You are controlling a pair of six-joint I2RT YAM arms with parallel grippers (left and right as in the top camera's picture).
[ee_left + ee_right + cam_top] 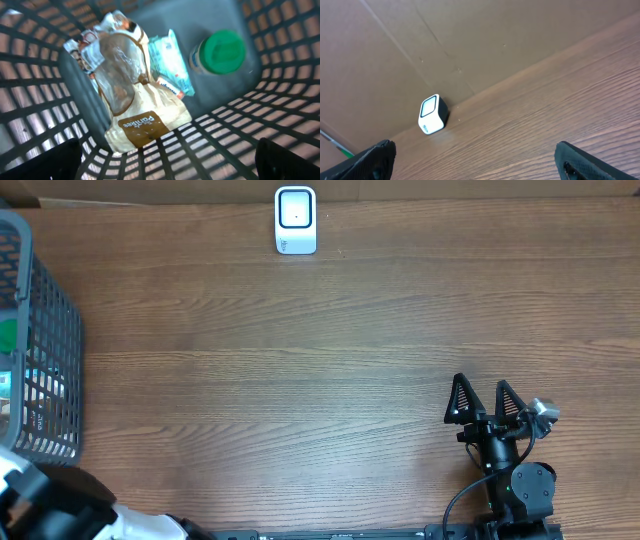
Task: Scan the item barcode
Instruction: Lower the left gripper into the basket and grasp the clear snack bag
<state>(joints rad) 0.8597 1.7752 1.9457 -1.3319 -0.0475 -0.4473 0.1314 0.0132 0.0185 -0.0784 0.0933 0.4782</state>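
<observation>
My left gripper [167,162] points down into the basket [50,330] at the overhead view's left edge, jaws spread wide and empty. Inside lie a bread bag [130,100], a wipes pack [170,65] and a green-lidded jar [217,52]. My right gripper [485,405], lower right, is also spread and empty. The scanner [296,220] stands at top centre.
</observation>
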